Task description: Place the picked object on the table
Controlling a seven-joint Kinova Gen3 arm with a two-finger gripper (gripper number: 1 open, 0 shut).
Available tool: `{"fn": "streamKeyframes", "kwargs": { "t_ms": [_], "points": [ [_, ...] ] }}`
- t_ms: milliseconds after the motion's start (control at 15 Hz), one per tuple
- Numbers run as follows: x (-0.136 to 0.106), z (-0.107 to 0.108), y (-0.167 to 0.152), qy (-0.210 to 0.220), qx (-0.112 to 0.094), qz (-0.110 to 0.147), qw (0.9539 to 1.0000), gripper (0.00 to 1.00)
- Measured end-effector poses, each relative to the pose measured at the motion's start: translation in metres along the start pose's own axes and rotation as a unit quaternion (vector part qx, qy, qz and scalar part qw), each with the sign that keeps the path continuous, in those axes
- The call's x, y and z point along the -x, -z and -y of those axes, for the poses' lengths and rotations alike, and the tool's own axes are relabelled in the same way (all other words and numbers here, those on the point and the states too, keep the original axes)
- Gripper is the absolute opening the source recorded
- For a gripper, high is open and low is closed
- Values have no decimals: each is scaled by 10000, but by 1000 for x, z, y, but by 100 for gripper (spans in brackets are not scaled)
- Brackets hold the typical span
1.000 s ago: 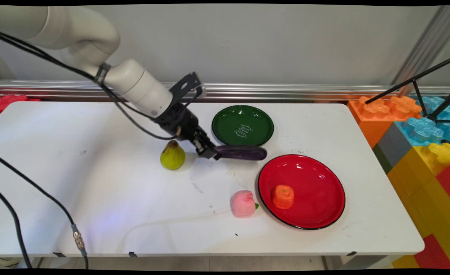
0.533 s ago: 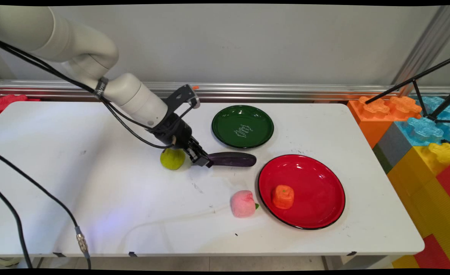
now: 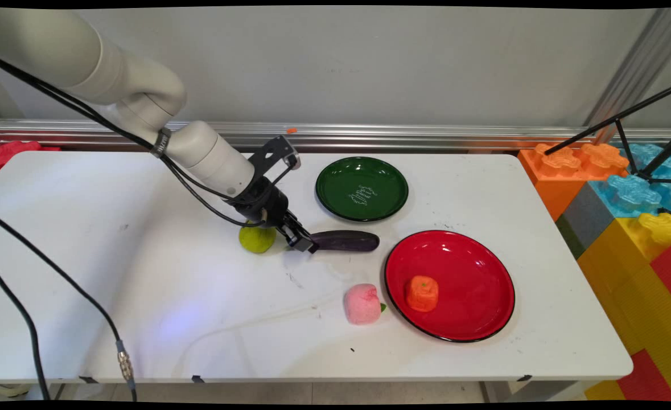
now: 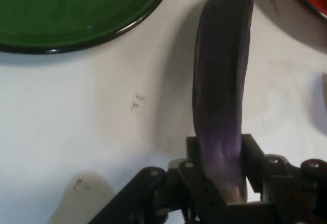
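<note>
Currently table (image 3: 483, 182) is white, with open room on its left half and along the near edge. Red plate (image 3: 472, 267) sits near-right with an orange fruit (image 3: 422, 293) in it; green plate (image 3: 362, 188) is farther back. Eggplant (image 3: 349, 241) is dark purple, long, lying level between the plates, its left end clamped in the gripper (image 3: 307, 246). Pear (image 3: 257, 239) is just left of the gripper; pink peach (image 3: 362, 304) is beside the red plate's left rim.

End effector (image 3: 307, 245) lowered eggplant (image 3: 346, 241) toward table (image 3: 141, 285), shifting it slightly left, away from green plate (image 3: 362, 188).
</note>
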Motion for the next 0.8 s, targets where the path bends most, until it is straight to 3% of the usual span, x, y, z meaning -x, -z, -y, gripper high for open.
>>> {"fn": "streamKeyframes", "kwargs": {
  "t_ms": [800],
  "points": [
    [10, 9, -13, -127, 11, 116, 9999, 0]
  ]
}}
